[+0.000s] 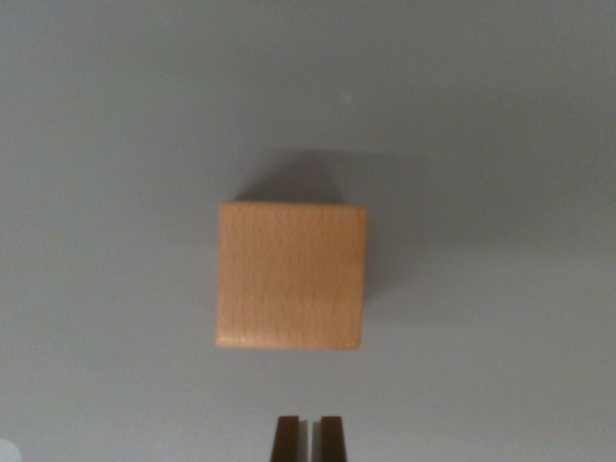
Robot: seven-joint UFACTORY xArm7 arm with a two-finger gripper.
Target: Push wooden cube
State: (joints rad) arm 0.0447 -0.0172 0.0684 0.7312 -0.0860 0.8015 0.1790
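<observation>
The cube (pixel 291 275) sat square on the grey counter (pixel 96 144) with bare surface all around, apart from the gripper (pixel 309 438), whose fingertips stood nearly together.

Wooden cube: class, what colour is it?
Light tan, natural wood with faint grain: the wooden cube, seen in the wrist view.

The wooden cube (pixel 291 275) is light tan with fine grain and rounded edges. It sits flat and square-on at frame centre, casting a shadow toward the upper right.
</observation>
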